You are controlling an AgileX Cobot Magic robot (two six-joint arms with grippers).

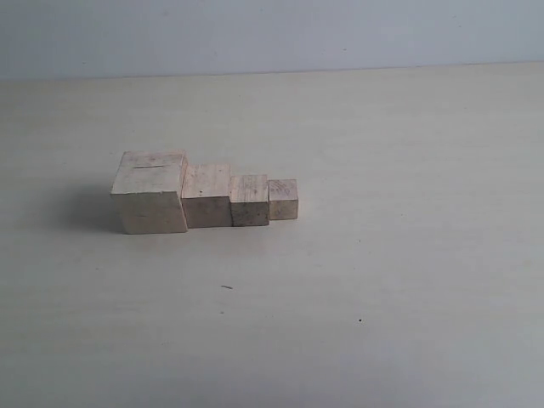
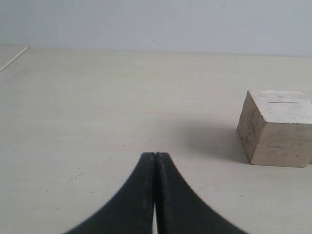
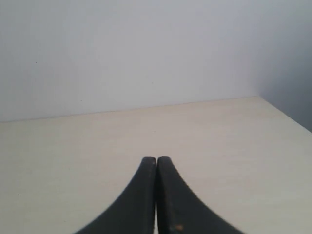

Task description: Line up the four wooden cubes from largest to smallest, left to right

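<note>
Four pale wooden cubes stand touching in a row on the table in the exterior view. From left to right they are the largest cube with a thin slit on top, the second cube, the third cube and the smallest cube. Neither arm shows in the exterior view. The left wrist view has the largest cube off to one side, well apart from my left gripper, which is shut and empty. My right gripper is shut and empty over bare table, with no cube in its view.
The pale table spreads wide around the row, ending at a light wall behind. The right wrist view shows a table edge near a wall corner. A table edge also shows in the left wrist view.
</note>
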